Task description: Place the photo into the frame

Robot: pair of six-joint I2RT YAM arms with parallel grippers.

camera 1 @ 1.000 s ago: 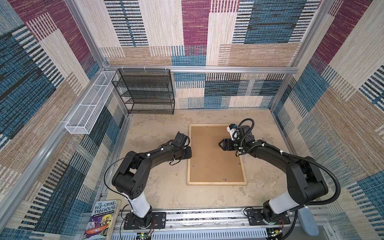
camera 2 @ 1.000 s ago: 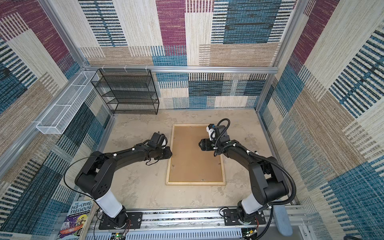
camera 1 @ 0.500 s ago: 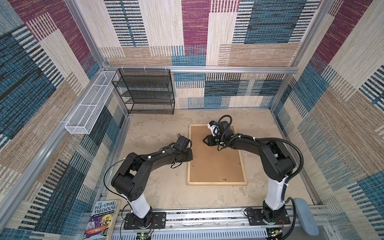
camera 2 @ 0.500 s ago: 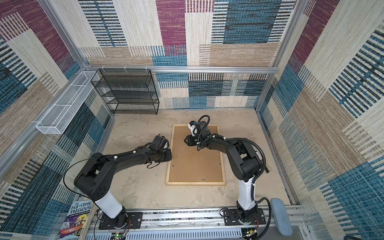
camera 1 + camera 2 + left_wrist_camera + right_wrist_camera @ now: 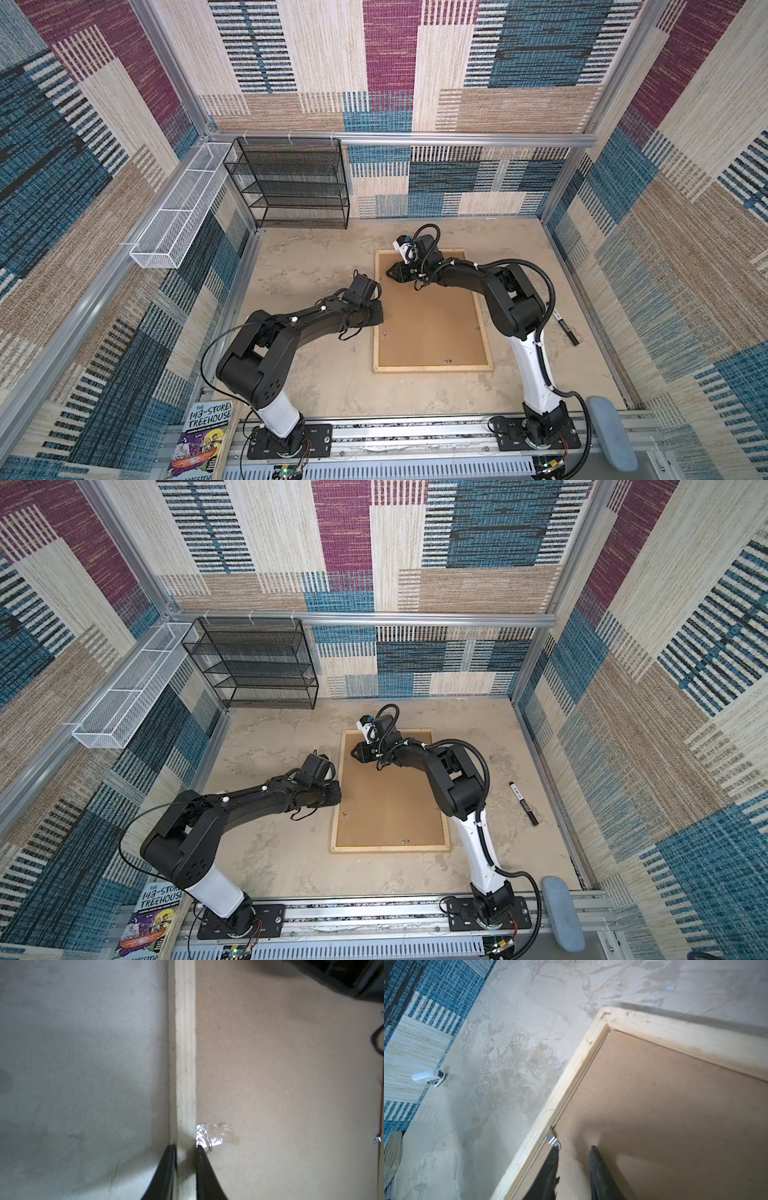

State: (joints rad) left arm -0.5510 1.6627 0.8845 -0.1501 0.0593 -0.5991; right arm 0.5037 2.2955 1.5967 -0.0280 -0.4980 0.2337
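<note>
Frame lies back-up, centre, backing board in; photo unseen. Prob. light, stiff; thin rails best to pinch. Left gripper clamps left rail; right gripper, jaws slightly apart, empty, at far-left metal tab.

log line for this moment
left hand: pinching frame rail | right hand: open, at metal tab | backing board: in frame
</note>
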